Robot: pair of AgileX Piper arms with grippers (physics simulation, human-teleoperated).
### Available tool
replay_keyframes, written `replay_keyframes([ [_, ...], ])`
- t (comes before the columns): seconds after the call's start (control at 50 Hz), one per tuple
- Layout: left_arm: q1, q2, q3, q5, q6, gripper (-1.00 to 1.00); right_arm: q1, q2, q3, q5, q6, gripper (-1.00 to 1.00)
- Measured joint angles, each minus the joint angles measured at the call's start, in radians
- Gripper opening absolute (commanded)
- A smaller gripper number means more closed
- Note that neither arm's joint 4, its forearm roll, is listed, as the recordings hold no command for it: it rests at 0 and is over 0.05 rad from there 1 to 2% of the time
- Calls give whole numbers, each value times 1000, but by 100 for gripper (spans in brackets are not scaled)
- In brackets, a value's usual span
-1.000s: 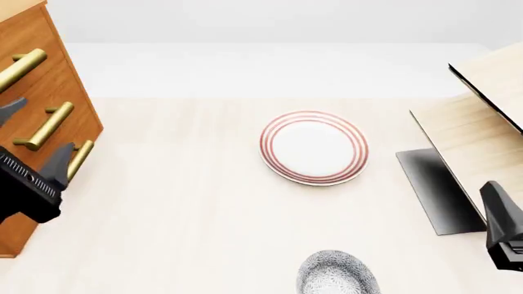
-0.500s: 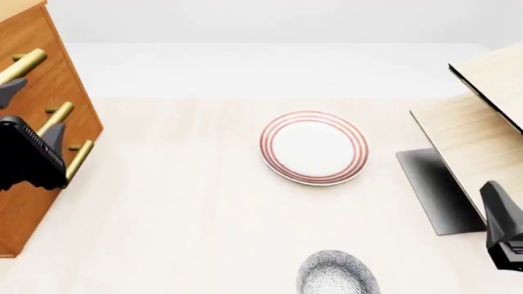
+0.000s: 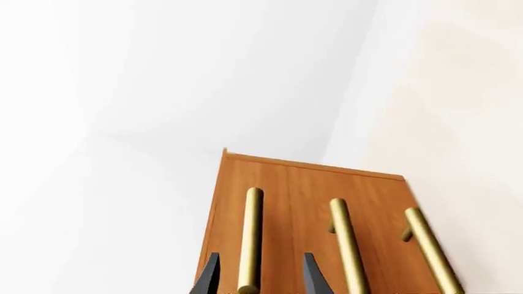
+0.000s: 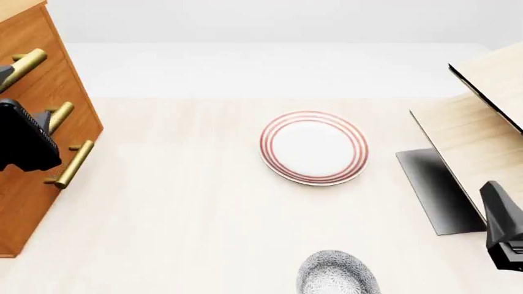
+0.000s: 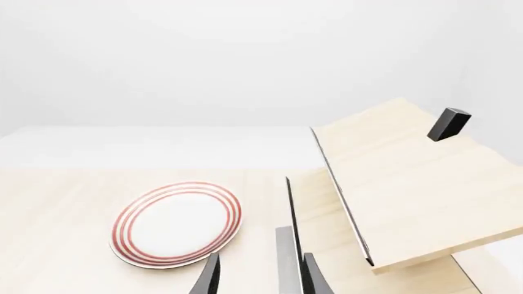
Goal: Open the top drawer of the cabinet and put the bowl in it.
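Observation:
The orange-brown cabinet [image 4: 49, 92] stands at the table's left edge, and its three drawers are closed. The top drawer's brass handle [image 4: 24, 63] is the one nearest the cabinet's top edge in the left wrist view [image 3: 251, 233]. My left gripper [image 4: 16, 92] is open. In the left wrist view [image 3: 259, 278] its fingers sit on either side of that handle without closing on it. The speckled bowl [image 4: 337, 274] sits at the table's near edge, partly cut off. My right gripper [image 4: 498, 208] is open and empty at the near right, also seen in its own wrist view [image 5: 259, 278].
A white plate with red rings [image 4: 314, 147] lies mid-table, also in the right wrist view [image 5: 177, 223]. A pale light-wood structure [image 4: 478, 122] with a tilted panel [image 5: 408, 177] stands at the right, with a dark grey patch [image 4: 437, 190] at its base. The two lower handles [image 3: 347, 245] [image 3: 429, 245] are below the top one.
My left gripper has moved up along the cabinet front, from the lower handles to the top drawer's handle. The right arm, bowl and plate have not moved.

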Motion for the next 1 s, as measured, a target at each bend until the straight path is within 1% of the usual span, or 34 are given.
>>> replay_keyframes([
  [0.58,72,62,-4,-48,8,100,0,0,0,0,0,100],
  [1.0,108,116,-32,-73,3,100,0,0,0,0,0,100],
])
